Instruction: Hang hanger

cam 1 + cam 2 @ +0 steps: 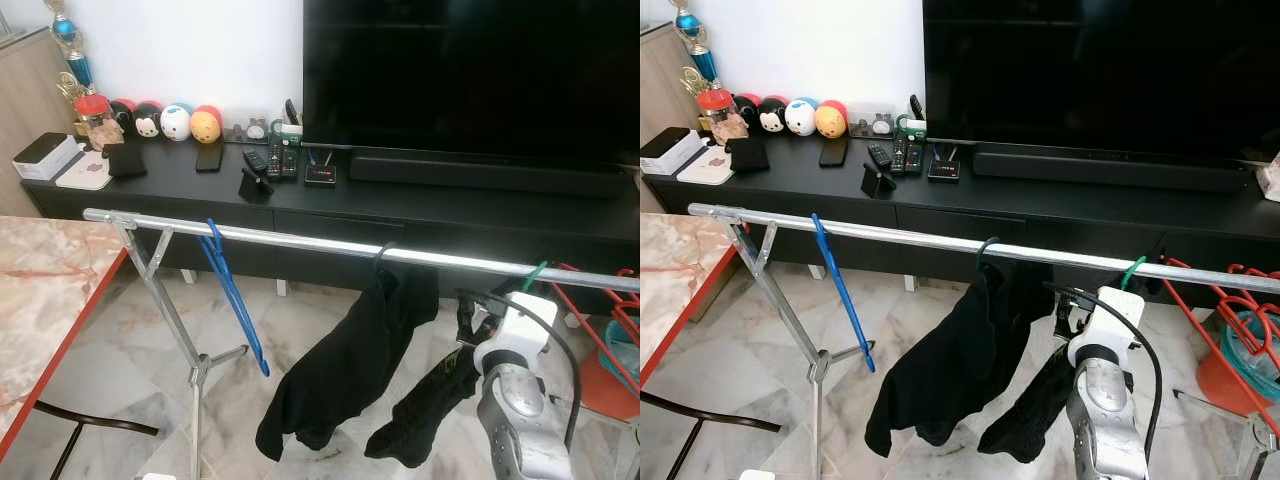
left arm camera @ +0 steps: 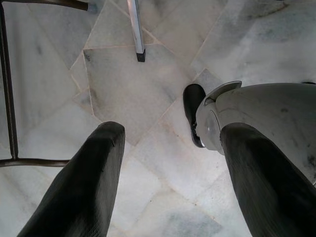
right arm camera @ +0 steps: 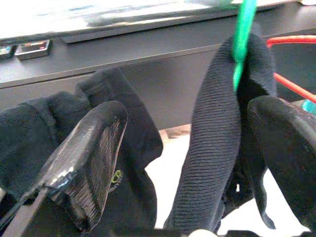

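Green plastic hanger point(image 1: 1132, 268) hooked on the silver metal rail point(image 1: 940, 238), right end.
Right gripper point(image 3: 187, 163), fingers spread, sits just below it around the hanger's black knit garment point(image 3: 222, 133); left gripper point(image 2: 168, 182) spread over marble floor point(image 2: 123, 89).

Green hanger point(image 3: 241, 37), blue hanger point(image 1: 232, 290), black garment point(image 1: 950, 370), silver rail point(image 1: 300, 241), white-grey marbled floor point(image 2: 148, 98).

a green hanger point(image 1: 1131, 270) hooks over the silver rail point(image 1: 900, 236) near its right end, carrying a dark ribbed garment point(image 3: 217, 143) that droops below; its green neck rises above the cloth.
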`<state>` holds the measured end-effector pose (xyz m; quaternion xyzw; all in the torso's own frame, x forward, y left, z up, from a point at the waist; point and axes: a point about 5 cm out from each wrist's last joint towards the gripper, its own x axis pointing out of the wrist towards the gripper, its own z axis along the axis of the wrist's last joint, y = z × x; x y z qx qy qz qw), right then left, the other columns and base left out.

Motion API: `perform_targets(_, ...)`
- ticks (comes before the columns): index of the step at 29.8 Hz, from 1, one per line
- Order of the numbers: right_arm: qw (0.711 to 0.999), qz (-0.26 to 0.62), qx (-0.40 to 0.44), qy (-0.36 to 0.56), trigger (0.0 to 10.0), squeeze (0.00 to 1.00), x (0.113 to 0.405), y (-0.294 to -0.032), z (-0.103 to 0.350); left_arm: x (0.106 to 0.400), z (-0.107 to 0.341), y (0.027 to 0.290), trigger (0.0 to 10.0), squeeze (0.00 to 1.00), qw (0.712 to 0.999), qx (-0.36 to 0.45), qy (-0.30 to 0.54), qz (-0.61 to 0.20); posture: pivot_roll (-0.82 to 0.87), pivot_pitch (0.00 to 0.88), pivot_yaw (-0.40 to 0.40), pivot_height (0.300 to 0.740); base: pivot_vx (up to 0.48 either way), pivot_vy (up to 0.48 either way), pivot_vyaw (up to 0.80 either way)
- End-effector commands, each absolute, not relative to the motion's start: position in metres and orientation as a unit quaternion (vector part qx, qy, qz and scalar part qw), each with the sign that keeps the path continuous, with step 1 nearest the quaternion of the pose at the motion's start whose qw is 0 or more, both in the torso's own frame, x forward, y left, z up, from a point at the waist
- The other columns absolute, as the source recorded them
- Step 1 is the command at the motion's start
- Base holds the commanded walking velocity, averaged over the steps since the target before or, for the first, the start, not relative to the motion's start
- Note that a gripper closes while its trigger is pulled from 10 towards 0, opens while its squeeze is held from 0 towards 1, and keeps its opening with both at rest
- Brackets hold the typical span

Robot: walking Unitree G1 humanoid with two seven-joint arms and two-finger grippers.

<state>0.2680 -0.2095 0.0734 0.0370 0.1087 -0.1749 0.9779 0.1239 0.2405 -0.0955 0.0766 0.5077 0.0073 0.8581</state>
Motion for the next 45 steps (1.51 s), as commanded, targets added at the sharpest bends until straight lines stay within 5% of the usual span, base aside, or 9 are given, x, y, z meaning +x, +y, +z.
perform_targets(1, 0.976, -0.180, 0.037, 0.113, 10.0, 0.00, 0.268, -0.212, 0.072, 0.121, -0.097, 0.241, 10.0, 0.00, 0.852, 0.080, 0.517, 0.004, 0.00, 0.000, -0.018, 0.740, 0.000, 0.000, 0.00)
perform_targets(42, 0.968, -0.191, 0.038, 0.159, 10.0, 0.00, 0.294, -0.218, 0.052, 0.122, -0.096, 0.240, 10.0, 0.00, 0.854, 0.076, 0.514, 0.004, 0.02, 0.000, -0.025, 0.740, 0.000, 0.000, 0.00)
perform_targets(43, 0.968, -0.191, 0.038, 0.159, 0.0, 0.00, 0.294, -0.218, 0.052, 0.122, -0.096, 0.240, 10.0, 0.00, 0.855, 0.076, 0.514, 0.005, 0.02, 0.000, -0.026, 0.740, 0.000, 0.000, 0.00)
perform_targets(45, 0.968, -0.192, 0.037, 0.159, 0.0, 0.00, 0.294, -0.218, 0.052, 0.122, -0.096, 0.240, 10.0, 0.00, 0.855, 0.076, 0.514, 0.005, 0.02, 0.000, -0.026, 0.740, 0.000, 0.000, 0.00)
